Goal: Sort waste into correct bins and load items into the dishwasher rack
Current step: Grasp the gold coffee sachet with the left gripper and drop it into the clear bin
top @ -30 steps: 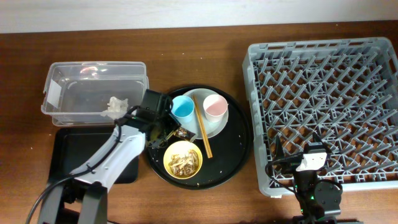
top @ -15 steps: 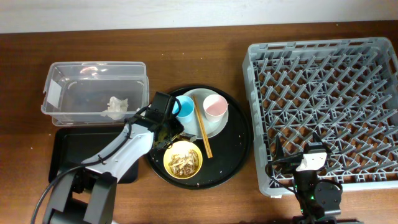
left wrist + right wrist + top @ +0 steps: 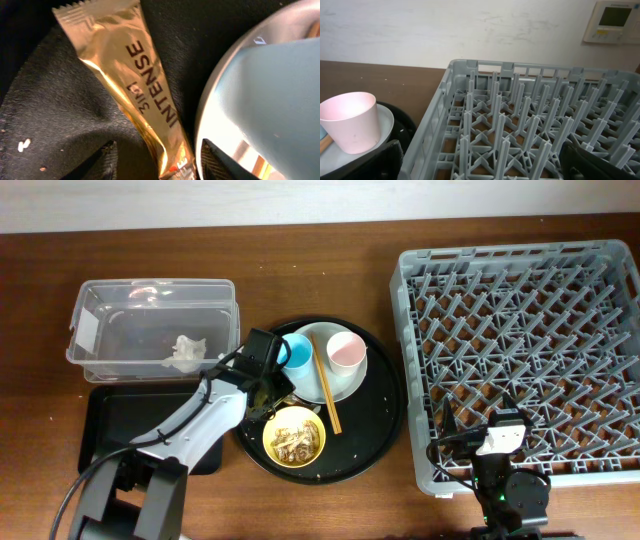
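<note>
tissue (image 3: 186, 350) in box (image 3: 130, 330), wrapper (image 3: 140, 75) beside plate (image 3: 215, 115)

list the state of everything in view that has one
left fingers, open, straddling the snack wrapper
right fingers, open, holding nothing
snack wrapper, lying flat, not gripped
tissue, crumpled, inside the clear box
blue cup, upright on the white plate, empty
pink cup, upright on the plate, empty
yellow bowl, upright, holding food scraps
chopsticks, lying across the plate
rack, no dishes loaded
</note>
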Motion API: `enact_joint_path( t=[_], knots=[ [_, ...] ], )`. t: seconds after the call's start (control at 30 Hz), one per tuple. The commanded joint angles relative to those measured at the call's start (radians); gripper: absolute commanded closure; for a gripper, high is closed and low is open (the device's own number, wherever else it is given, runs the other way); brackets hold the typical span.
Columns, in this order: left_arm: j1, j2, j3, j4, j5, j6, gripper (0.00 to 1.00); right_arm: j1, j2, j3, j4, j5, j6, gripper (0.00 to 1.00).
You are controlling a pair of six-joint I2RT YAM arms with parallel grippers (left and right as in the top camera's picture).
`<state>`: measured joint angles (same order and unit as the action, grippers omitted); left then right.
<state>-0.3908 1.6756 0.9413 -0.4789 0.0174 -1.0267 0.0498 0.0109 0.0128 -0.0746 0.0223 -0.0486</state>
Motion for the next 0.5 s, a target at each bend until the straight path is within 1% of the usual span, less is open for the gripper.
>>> enact_joint_path(
  t=[0.0, 0.07, 0.1, 0.13, 0.17, 0.23, 0.27, 0.33, 0.4, 0.47],
  knots=[
    [0.001, -0.019, -0.006, -0.017, -0.051, 0.011, 0.41, -0.005, -0.007, -0.007, -0.004, 0.009, 0.009, 0.02],
    [0.001, 0.007, -0.012, -0.023, -0.052, 0.010, 0.43, -0.005, -0.007, -0.007, -0.004, 0.009, 0.009, 0.02],
    [0.001, 0.017, -0.013, -0.023, -0.051, 0.010, 0.45, -0.005, -0.007, -0.007, -0.004, 0.009, 0.009, 0.02],
    [0.001, 0.036, -0.014, -0.023, -0.051, 0.010, 0.50, -0.005, -0.007, -0.007, -0.004, 0.009, 0.009, 0.02],
    [0.001, 0.056, -0.014, -0.022, -0.050, 0.010, 0.59, -0.005, -0.007, -0.007, -0.004, 0.009, 0.009, 0.02],
    [0.001, 0.073, -0.014, -0.022, -0.051, 0.010, 0.87, -0.005, -0.007, -0.007, -0.004, 0.009, 0.009, 0.02],
    [0.001, 0.070, -0.013, -0.021, -0.046, 0.010, 1.00, -0.005, -0.007, -0.007, -0.004, 0.009, 0.009, 0.02],
    [0.001, 0.058, -0.013, -0.019, -0.028, 0.010, 1.00, -0.005, -0.007, -0.007, -0.004, 0.009, 0.009, 0.02],
    [0.001, 0.003, -0.013, -0.021, -0.023, 0.011, 1.00, -0.005, -0.007, -0.007, -0.004, 0.009, 0.009, 0.02],
    [0.001, -0.088, -0.013, -0.021, -0.025, 0.011, 1.00, -0.005, -0.007, -0.007, -0.004, 0.009, 0.009, 0.02]
  ],
)
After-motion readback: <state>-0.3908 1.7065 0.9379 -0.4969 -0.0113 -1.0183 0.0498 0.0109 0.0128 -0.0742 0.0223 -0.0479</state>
